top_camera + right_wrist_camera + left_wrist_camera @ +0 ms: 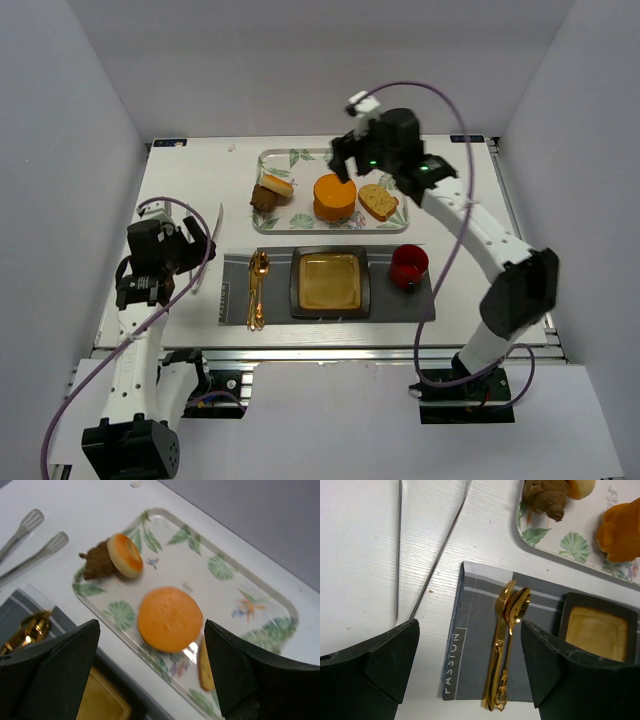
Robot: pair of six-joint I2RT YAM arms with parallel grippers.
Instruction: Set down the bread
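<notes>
white tabletop (200,170); bread (335,197) on tray (310,160), beneath wide-spread right pincer (347,166).

On the table (190,180), a tray (300,216) lies at the far middle, holding a pastry (270,192) at left, the bread (334,197) in the middle and a slice (379,202) at right. Just nearer, a mat (232,295) carries cutlery (257,290) at its left, a plate (297,285) at centre and a cup (408,266) at right. Tongs (54,541) lie left of the mat.
</notes>
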